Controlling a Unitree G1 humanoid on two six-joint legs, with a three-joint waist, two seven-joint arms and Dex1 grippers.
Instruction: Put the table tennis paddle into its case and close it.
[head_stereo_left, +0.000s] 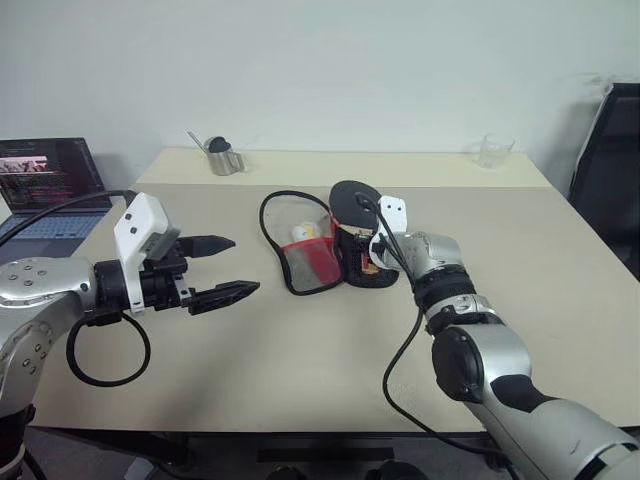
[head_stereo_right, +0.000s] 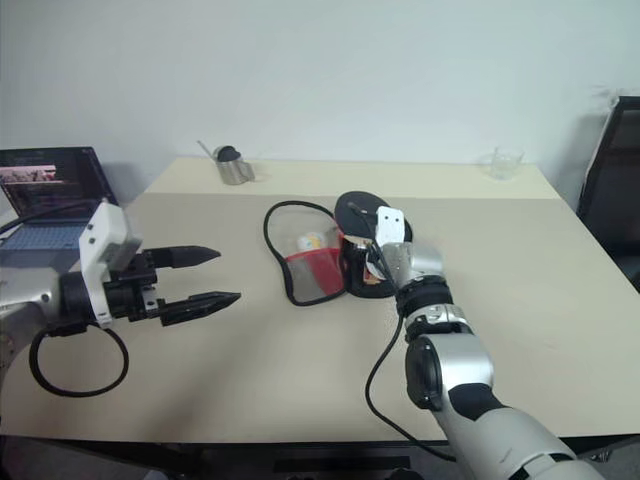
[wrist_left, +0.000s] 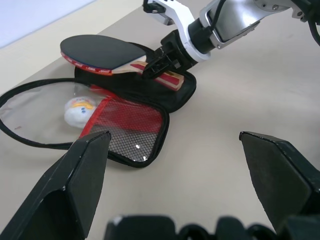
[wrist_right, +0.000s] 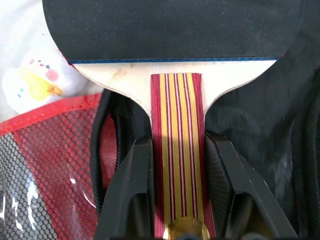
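Midtable, the right gripper (wrist_right: 177, 200) clamps the paddle (wrist_left: 112, 54) by its handle over the open case (wrist_left: 145, 100). That bat looks stiff and light, so the handle suits holding; the soft case will sag. The left gripper (head_stereo_left: 222, 268) gapes wide, empty, near the left edge.

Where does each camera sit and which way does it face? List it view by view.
Head, both eyes: look forward and down over the table; left gripper and right arm show.
Left wrist: looks along its open fingers at the case and right gripper.
Right wrist: looks along its fingers clamping the paddle handle.
Shared: paddle, case.
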